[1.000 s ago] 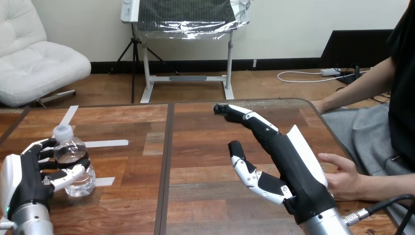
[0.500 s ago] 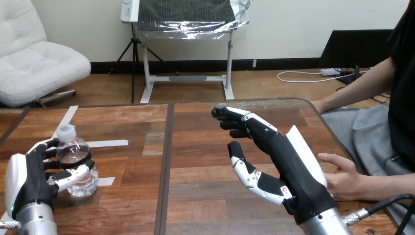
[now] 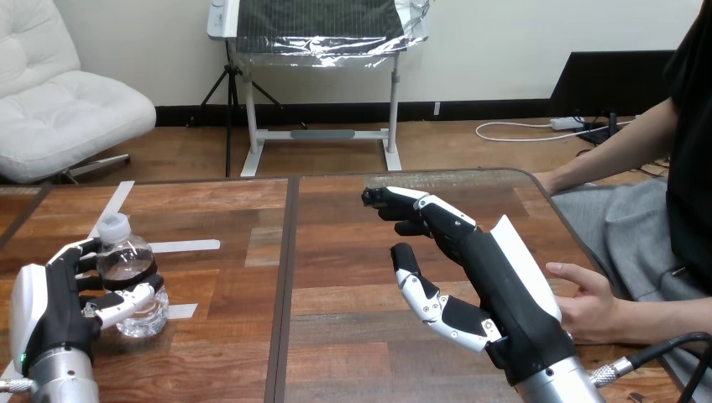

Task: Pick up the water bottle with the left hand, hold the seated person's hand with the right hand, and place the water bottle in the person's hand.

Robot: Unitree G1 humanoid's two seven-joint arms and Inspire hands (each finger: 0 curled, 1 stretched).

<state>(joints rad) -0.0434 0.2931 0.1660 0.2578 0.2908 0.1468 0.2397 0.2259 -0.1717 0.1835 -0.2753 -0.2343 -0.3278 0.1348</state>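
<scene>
Upright, water bottle [image 3: 128,267] at 8 o'clock, clasped by left hand [image 3: 49,312]; right hand [image 3: 491,281] spread wide beside person's hand [image 3: 589,306].

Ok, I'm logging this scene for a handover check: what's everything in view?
water bottle: one, clear with white cap, table's left part
tape strips: at least three, white, table's left part
table: one, brown wood, under everything
person's hand: one, table's right edge
left hand: one, black and white, fingers curled round the water bottle
right hand: one, black and white, open, beside the person's hand
</scene>
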